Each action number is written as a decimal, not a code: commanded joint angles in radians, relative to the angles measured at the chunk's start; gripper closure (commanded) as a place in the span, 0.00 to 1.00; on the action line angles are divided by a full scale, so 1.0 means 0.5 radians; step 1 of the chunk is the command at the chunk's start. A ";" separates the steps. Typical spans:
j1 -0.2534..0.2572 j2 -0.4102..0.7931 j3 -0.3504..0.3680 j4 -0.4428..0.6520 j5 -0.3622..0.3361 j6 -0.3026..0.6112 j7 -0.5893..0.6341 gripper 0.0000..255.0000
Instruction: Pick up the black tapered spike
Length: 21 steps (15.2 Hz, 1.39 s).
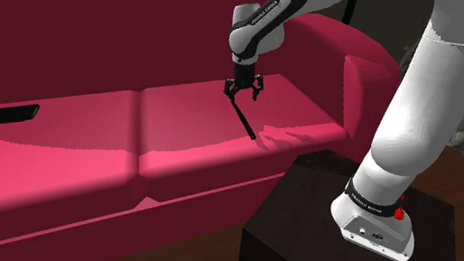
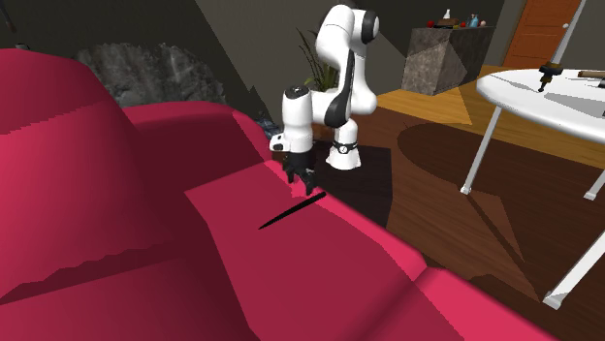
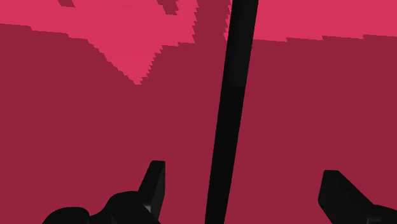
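A long black tapered spike point(image 1: 243, 119) lies on the right seat cushion of a red sofa point(image 1: 53, 165). My gripper point(image 1: 244, 87) hovers just over the spike's near end. In the second exterior view the spike point(image 2: 291, 210) points along the cushion, with the gripper point(image 2: 299, 177) above its thicker end. Seen from the wrist, the spike point(image 3: 230, 108) runs between the two fingers point(image 3: 153, 184), closer to one of them. The gripper point(image 3: 243, 170) is open and neither finger touches the spike.
The sofa's armrest point(image 1: 368, 67) rises beside the arm, the backrest point(image 1: 74, 44) behind the cushions. My black stand point(image 1: 288, 227) sits on a wood floor. A white table point(image 2: 543, 97) and a stone block point(image 2: 441, 58) stand farther off.
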State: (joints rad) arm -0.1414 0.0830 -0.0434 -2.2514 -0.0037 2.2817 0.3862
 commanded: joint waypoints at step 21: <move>-0.029 0.401 -0.013 0.076 0.065 0.268 0.022 1.00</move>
State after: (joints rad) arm -0.1535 0.2802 -0.0467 -2.2122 0.0302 2.4169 0.3973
